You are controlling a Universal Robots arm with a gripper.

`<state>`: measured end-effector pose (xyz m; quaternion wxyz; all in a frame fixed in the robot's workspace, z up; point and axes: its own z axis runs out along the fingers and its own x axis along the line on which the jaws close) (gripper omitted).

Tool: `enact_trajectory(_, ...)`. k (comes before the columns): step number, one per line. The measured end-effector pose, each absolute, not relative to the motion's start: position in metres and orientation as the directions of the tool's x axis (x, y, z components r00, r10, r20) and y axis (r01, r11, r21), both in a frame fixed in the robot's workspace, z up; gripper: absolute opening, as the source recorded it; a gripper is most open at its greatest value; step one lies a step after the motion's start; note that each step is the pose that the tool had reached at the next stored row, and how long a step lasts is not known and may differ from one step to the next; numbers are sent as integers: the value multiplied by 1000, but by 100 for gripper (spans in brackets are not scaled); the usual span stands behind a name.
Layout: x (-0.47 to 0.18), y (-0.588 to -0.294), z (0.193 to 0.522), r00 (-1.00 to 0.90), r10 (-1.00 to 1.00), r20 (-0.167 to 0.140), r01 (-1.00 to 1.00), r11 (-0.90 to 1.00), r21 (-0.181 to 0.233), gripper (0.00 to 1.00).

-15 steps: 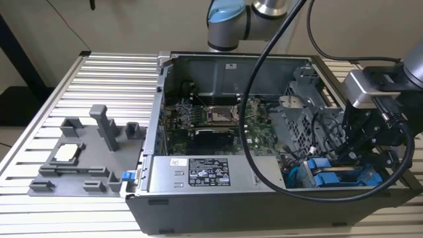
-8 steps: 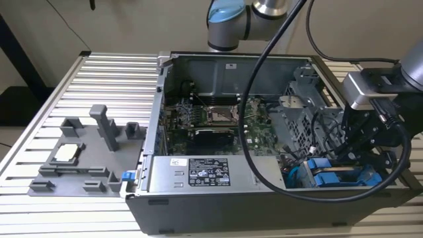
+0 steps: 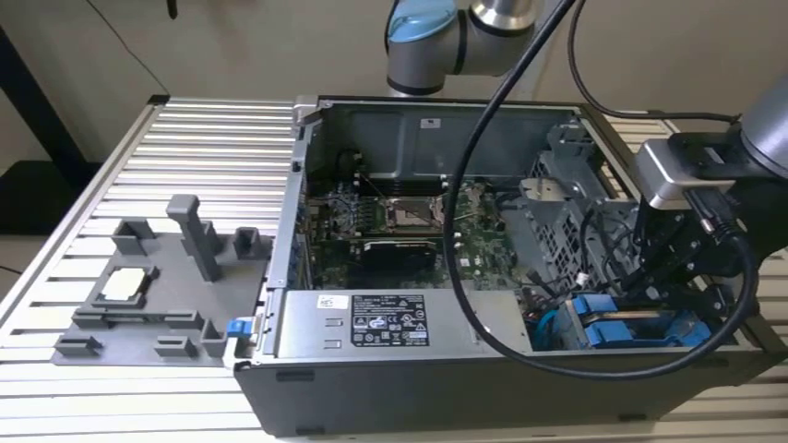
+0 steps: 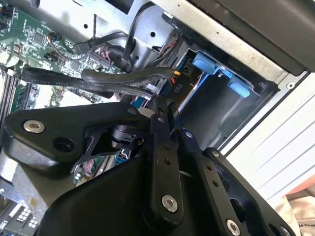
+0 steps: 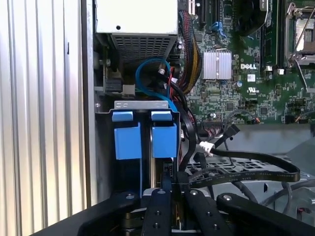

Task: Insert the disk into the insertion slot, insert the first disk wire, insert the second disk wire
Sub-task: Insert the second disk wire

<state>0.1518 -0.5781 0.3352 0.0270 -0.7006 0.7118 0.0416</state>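
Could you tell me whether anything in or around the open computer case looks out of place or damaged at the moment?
Nothing looks damaged or spilled. The black gripper is down in the dark-grey metal drive bay with blue plastic tabs, among loose black cables that drape untidily across the bay's edge. The grey fixture tray beside the case sits square on the table.

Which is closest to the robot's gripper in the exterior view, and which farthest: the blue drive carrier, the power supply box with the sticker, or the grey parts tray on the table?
1. The blue drive carrier, directly below the gripper, at the case's corner on the exterior view's right.
2. The power supply box, along the case's near edge, mid-picture.
3. The grey parts tray, outside the case on the exterior view's left.
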Motion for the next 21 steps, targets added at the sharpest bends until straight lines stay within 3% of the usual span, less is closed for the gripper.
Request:
enact_trajectory(2, 152, -578, 335, -17, -995, -98, -1000, 15, 21, 18)
enact_trajectory(3, 152, -579, 335, -17, -995, -99, -1000, 15, 21, 24)
enact_trajectory(21, 152, -580, 370, -17, -995, -102, -1000, 15, 25, 24)
